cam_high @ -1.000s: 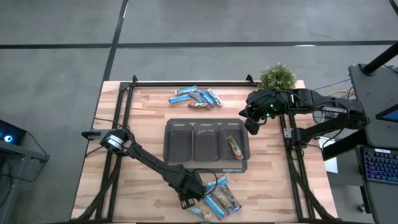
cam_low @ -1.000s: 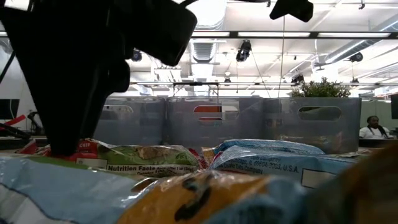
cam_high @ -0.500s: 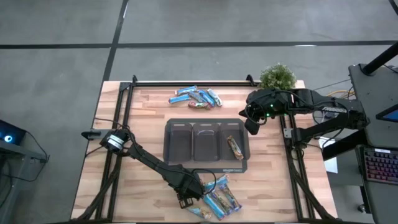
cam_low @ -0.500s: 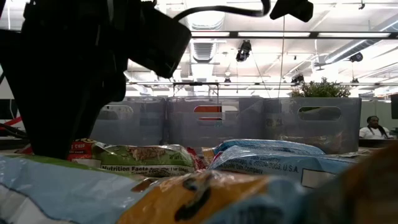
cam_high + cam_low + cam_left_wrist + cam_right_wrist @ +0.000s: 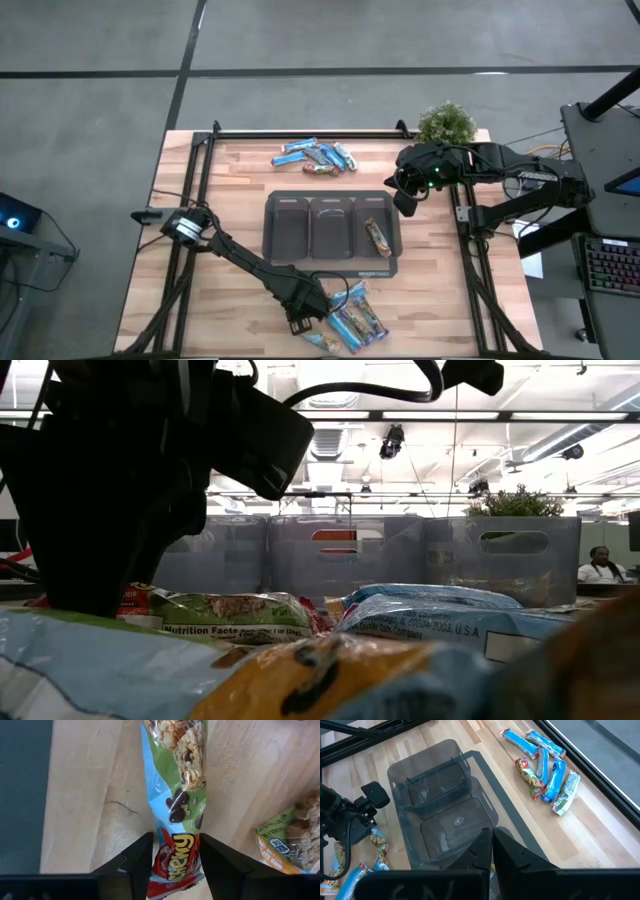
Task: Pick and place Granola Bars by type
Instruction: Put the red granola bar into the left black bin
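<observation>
The Granola Bars lie in two heaps: one near the table's front edge (image 5: 355, 318), one at the far side (image 5: 315, 155). One brown bar (image 5: 377, 237) lies in the right compartment of the grey three-part tray (image 5: 330, 262). My left gripper (image 5: 176, 845) points down at the left end of the near heap, open. Its fingers stand on either side of the red end of a green, blue and red bar (image 5: 177, 795) that lies flat on the wood. My right gripper (image 5: 491, 845) hangs shut, with nothing in it, high over the tray's right side (image 5: 405, 200). My left gripper comes from above, with its fingers (image 5: 140, 860) across the bar at its red end (image 5: 177, 865). The wrapper's edges reach both fingers. I cannot tell whether they touch it. The bar lies flat on the table.
An orange bar (image 5: 285, 842) lies close beside the left gripper, and more bars fill the low view's foreground (image 5: 430, 615). A small plant (image 5: 445, 122) stands at the far right corner. Bare wood lies left of the tray (image 5: 225, 200). A person (image 5: 600, 565) sits far behind the table.
</observation>
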You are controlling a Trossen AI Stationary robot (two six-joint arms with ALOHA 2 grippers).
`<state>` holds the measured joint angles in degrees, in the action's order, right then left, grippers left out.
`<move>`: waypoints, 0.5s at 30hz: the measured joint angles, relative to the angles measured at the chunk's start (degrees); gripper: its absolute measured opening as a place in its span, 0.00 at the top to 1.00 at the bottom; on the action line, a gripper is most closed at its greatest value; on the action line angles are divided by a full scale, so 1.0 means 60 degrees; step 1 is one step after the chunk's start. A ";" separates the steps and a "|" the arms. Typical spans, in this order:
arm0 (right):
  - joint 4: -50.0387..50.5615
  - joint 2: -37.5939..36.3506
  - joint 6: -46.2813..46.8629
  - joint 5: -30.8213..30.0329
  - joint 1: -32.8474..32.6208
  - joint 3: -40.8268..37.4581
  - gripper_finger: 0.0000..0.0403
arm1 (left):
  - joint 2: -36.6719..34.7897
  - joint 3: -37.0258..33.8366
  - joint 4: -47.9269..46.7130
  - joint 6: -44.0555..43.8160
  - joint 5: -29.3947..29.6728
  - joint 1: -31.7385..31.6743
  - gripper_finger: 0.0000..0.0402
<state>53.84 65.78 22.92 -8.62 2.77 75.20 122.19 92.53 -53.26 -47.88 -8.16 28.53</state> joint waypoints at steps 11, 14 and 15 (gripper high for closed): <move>0.0000 0.0000 0.0000 0.0000 0.0000 0.0000 0.98 | 0.0015 0.0000 -0.0009 0.0011 -0.0181 -0.0015 0.83; 0.0000 0.0000 0.0000 0.0000 0.0002 0.0000 0.98 | 0.0018 0.0000 0.0015 0.0000 -0.0219 -0.0015 0.84; 0.0000 0.0000 0.0000 0.0000 0.0002 0.0000 0.98 | 0.0015 0.0000 0.0015 -0.0007 -0.0222 -0.0018 0.84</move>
<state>53.84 65.78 22.92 -8.62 2.79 75.20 122.28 92.53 -53.17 -47.92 -9.50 28.42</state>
